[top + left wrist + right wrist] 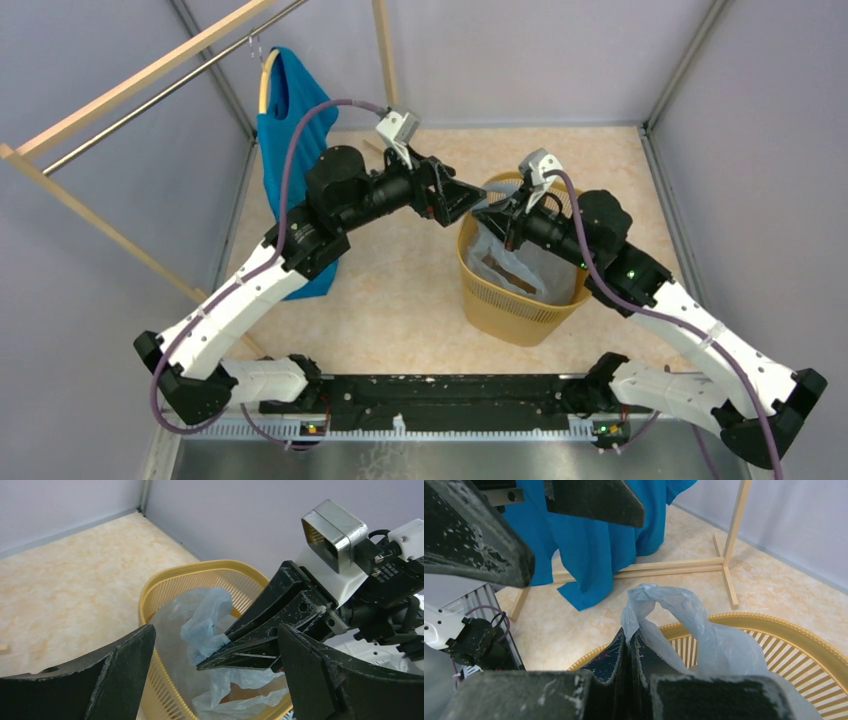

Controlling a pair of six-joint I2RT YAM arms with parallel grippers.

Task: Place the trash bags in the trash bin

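Our right hand (629, 637) clamps the trash bag (684, 611) by its loop above the yellow mesh basket (505, 315) at eleven o'clock, likely to feed it inside; our left hand (462, 200) hovers alongside, fingers apart.

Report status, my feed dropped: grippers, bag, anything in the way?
Left gripper open beside yellow basket rim. Right gripper shut on trash bag handle over basket. Bag body inside. Blue shirt hangs clear.

You have nothing legible to go by here. No lettering, label, brand mark, number or sign can be read in any of the three views.
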